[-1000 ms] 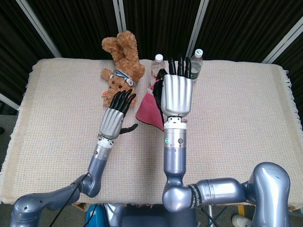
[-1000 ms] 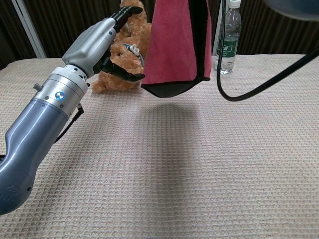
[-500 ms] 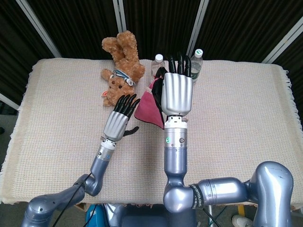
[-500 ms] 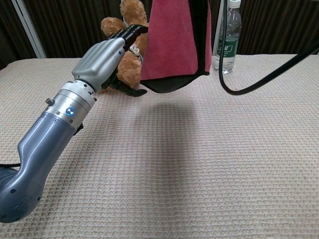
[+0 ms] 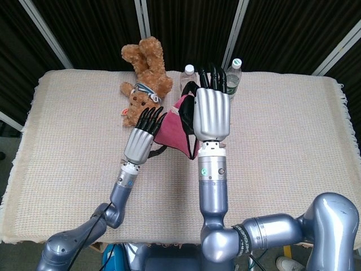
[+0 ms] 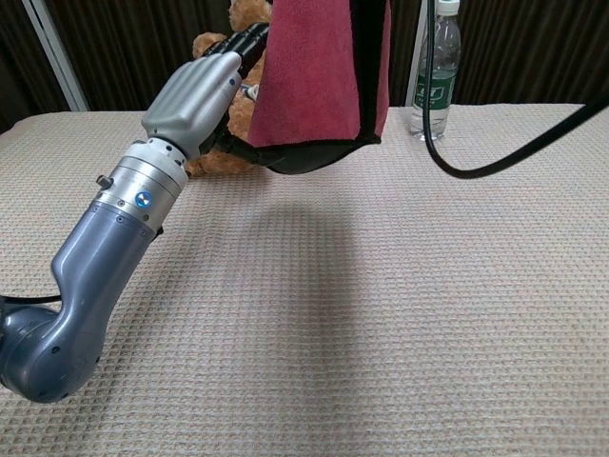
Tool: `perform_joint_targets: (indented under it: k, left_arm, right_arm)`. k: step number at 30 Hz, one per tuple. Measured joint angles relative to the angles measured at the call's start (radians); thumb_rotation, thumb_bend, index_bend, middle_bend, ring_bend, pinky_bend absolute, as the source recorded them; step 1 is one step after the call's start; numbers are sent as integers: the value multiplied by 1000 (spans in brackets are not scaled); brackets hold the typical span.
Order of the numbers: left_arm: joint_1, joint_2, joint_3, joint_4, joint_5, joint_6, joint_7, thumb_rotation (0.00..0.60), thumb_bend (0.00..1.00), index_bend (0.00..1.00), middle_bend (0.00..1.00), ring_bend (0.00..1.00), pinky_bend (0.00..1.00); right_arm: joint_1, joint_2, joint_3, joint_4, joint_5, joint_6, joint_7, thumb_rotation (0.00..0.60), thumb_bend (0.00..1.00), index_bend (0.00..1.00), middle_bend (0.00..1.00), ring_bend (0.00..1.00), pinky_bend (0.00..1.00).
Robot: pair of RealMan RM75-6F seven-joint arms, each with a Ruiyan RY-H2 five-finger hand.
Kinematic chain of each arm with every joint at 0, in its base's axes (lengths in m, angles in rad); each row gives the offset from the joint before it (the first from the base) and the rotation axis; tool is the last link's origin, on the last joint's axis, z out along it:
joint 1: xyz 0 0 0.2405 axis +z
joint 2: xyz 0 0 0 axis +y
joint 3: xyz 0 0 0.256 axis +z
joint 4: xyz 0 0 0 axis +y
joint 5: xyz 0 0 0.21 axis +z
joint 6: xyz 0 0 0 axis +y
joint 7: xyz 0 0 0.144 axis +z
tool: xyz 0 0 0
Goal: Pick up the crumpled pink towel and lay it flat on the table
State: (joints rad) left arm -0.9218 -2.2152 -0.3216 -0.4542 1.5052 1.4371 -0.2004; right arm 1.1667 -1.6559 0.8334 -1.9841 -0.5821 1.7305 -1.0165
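My right hand [image 5: 211,110] is raised above the table's far middle and grips the pink towel [image 5: 174,132] by its top. The towel [image 6: 319,76] hangs down as a broad sheet with a dark lower hem, clear of the table. My left hand [image 5: 144,140] has come up to the towel's left side. Its fingers [image 6: 243,48] lie against the left edge and its thumb is tucked under the lower hem. Whether it clamps the cloth does not show. In the chest view my left hand [image 6: 195,95] is seen, while the right hand is above the frame.
A brown teddy bear [image 5: 144,76] lies at the back left, just behind my left hand. Two clear water bottles [image 5: 234,70] [image 5: 188,76] stand at the back behind the towel. A beige woven cloth [image 5: 282,147] covers the table. A black cable [image 6: 495,157] loops at the right.
My left hand moved slightly right from beside the bear until its fingers met the towel's left edge. The towel's lower left now spreads out toward that hand.
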Motion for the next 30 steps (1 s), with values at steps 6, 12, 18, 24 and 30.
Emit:
perform_joint_targets:
  k: [6, 12, 18, 24, 30]
  left_arm:
    - [-6, -24, 25, 65, 8, 7, -15, 600, 51, 0, 0, 0, 0]
    - [-3, -41, 41, 106, 6, 10, -36, 600, 90, 0, 0, 0, 0]
    - [-27, -46, 24, 110, -9, 42, -64, 600, 132, 0, 0, 0, 0]
    - [-49, -43, -5, 99, -34, 72, -93, 600, 143, 0, 0, 0, 0]
    - [-53, -34, -14, 96, -50, 80, -103, 600, 143, 0, 0, 0, 0]
  right_arm:
    - [-2, 13, 3, -20, 28, -3, 17, 600, 592, 697, 200, 19, 0]
    - [0, 26, -4, -27, 34, 1, 26, 600, 591, 696, 201, 19, 0]
    - [3, 28, -24, -34, 40, 4, 38, 600, 591, 697, 201, 18, 0]
    - [1, 32, -39, -30, 48, 1, 53, 600, 592, 697, 200, 14, 0]
    - [1, 37, -45, -32, 56, -1, 68, 600, 591, 697, 201, 15, 0]
